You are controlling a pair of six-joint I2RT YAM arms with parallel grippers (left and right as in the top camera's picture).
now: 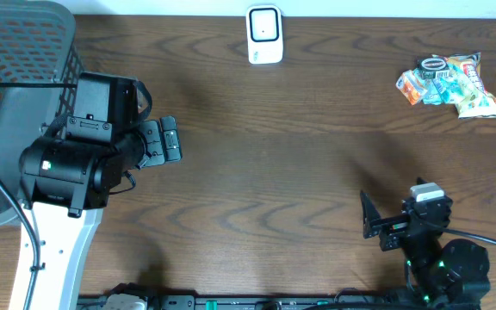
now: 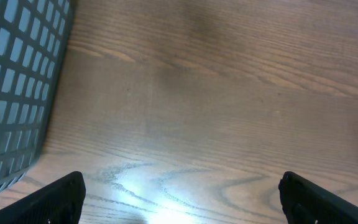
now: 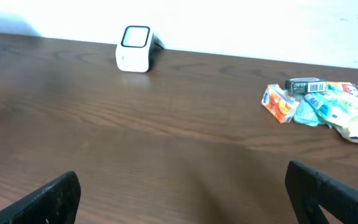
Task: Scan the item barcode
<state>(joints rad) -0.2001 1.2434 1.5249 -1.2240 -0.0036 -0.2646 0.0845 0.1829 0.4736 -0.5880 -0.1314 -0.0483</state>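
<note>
Left gripper and right gripper both spread wide, empty. Snack packets overlap, print too small to read; basket cropped by frame edge.

The mesh basket runs off the overhead view's left and top edges, and the left arm hides part of its right side. The print on the snack packets is too small to read, any barcode included. In the wrist views the lower edge cuts off the left end effector and the right end effector, leaving only dark finger stubs.
</note>
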